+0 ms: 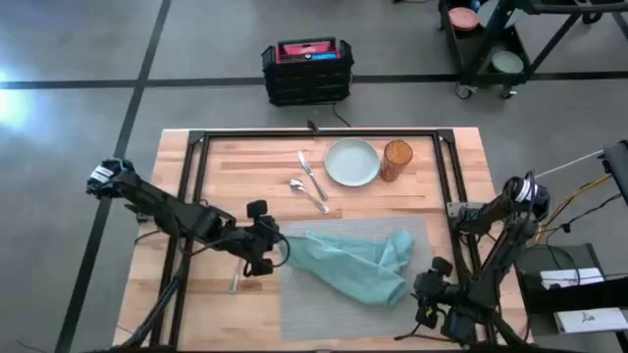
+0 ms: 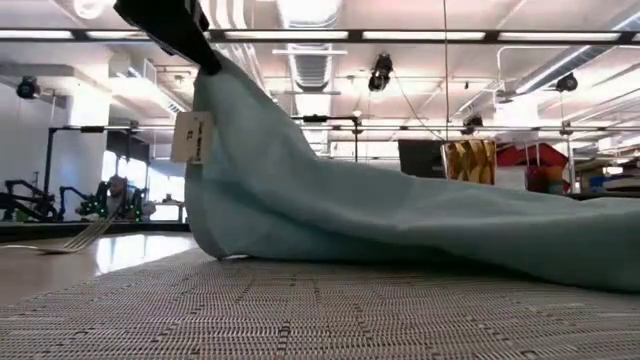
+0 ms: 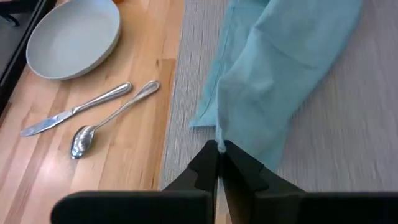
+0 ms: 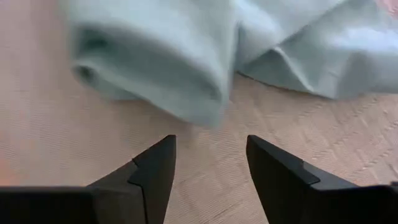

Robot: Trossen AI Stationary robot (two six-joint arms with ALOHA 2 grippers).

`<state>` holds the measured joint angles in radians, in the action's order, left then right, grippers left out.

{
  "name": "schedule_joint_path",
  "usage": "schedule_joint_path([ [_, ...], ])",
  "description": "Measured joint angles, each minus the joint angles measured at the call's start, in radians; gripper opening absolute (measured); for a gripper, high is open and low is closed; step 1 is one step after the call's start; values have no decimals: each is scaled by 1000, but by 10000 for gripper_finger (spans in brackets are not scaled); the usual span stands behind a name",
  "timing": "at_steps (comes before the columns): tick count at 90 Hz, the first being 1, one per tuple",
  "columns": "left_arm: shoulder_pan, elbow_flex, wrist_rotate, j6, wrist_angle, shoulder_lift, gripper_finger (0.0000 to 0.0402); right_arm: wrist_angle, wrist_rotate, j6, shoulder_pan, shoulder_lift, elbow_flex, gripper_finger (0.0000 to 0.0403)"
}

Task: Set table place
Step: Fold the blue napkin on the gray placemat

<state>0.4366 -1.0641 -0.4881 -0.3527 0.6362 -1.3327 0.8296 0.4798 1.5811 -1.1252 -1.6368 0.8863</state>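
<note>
The table (image 1: 235,157) bears placemat (image 1: 343,309), plate (image 1: 352,162), glass (image 1: 396,160), cutlery.

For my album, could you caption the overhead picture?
Left gripper pinches the teal napkin on the grey placemat.

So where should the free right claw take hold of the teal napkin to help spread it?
Probably the rolled fold of the teal napkin nearest the open right claw, approached from the mat's right front edge. That bunched end stands proud of the placemat, giving the fingers something to pinch, while the left claw holds the opposite corner lifted.
</note>
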Motion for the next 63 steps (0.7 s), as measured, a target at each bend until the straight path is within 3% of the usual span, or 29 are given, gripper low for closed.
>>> schedule_joint_path([
  [14,0,0,0,0,-8,4,0,-109,74,5,0,-59,-49,183],
  [37,0,0,0,-2,-12,4,0,-115,172,7,9,-108,-50,180],
  [63,0,0,0,0,-15,4,0,-126,275,-22,9,-100,-37,139],
])
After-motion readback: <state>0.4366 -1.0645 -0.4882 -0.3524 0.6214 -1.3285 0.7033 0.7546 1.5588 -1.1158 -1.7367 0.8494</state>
